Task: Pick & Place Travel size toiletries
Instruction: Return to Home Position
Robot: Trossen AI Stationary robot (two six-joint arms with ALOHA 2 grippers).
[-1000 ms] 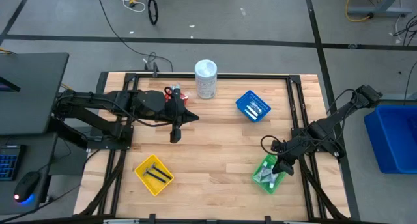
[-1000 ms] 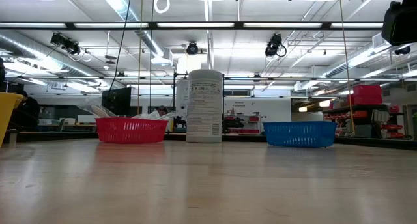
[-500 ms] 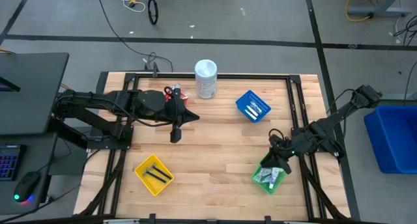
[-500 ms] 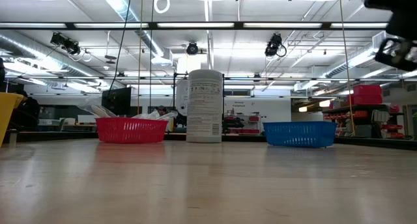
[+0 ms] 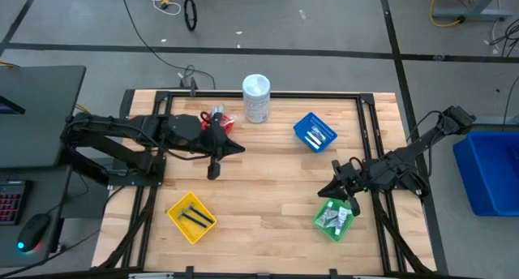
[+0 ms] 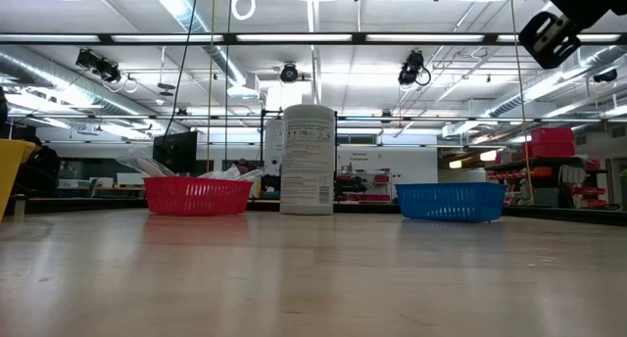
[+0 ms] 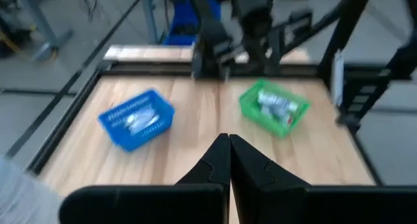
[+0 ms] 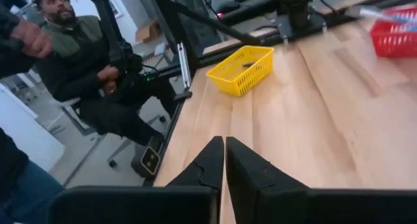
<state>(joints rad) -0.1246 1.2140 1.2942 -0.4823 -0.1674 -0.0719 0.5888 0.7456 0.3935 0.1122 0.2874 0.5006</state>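
Note:
The travel size toiletries lie in baskets. Grey and white packets fill the green basket (image 5: 334, 218) (image 7: 273, 107). Pale sticks lie in the blue basket (image 5: 315, 133) (image 7: 135, 116), and thin black pieces in the yellow basket (image 5: 192, 216) (image 8: 241, 69). The red basket (image 5: 217, 117) is half hidden under my left arm. My left gripper (image 5: 241, 148) (image 7: 229, 138) hangs shut and empty above the table's middle left. My right gripper (image 5: 324, 190) (image 8: 224, 140) is shut and empty. It is held nearly level, just above and left of the green basket.
A tall white cylindrical container (image 5: 256, 98) (image 6: 308, 159) stands at the far edge between the red and blue baskets. Bare wood lies between the four baskets. A seated person (image 8: 71, 61) is beyond the table's left side.
My right gripper has risen from over the green basket. It has tipped up from pointing down to nearly level and rolled, and its tip now points toward the table's left. The packets stay in the green basket.

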